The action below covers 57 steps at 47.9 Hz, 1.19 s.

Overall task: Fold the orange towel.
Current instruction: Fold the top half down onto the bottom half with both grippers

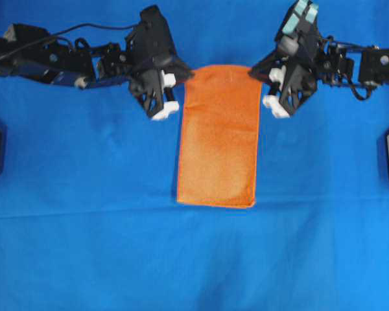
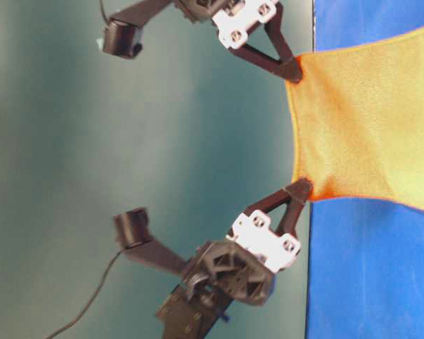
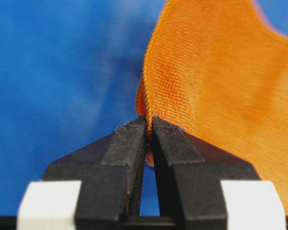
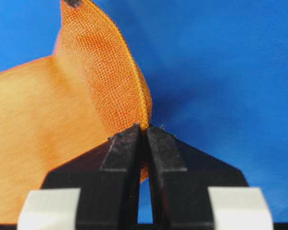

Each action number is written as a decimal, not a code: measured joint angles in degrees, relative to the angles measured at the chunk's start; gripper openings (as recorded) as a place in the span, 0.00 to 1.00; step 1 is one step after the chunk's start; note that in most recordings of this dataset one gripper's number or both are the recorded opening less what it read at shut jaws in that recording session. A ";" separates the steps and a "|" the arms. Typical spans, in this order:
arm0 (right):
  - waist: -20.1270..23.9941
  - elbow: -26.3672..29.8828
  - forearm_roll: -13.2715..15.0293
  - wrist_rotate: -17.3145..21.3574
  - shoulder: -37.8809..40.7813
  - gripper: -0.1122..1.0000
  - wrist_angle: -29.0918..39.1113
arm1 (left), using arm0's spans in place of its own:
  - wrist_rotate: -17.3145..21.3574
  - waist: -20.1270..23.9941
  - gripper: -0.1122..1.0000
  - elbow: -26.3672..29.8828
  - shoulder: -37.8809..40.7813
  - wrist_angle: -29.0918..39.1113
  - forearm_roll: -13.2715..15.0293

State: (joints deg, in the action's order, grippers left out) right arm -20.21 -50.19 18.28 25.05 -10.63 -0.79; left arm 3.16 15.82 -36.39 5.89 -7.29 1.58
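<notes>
left gripper (image 3: pixel 149 125) and right gripper (image 4: pixel 143 129) pinching orange towel (image 1: pixel 219 139) corners

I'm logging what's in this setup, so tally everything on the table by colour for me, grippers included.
Orange: 1, the orange towel
Blue: 1, the blue table cloth
Black with white: 2, the left gripper and the right gripper, each shut on a top corner of the towel
Total: 4
</notes>
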 measured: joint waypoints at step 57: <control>25.75 -1.14 -1.76 11.87 6.68 0.13 1.05 | -0.88 -23.64 0.12 -1.58 4.04 6.33 0.00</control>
State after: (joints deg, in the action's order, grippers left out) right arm 5.54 -51.33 16.52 36.91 -3.96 0.26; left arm 2.29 -7.82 -37.97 9.93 -0.97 1.58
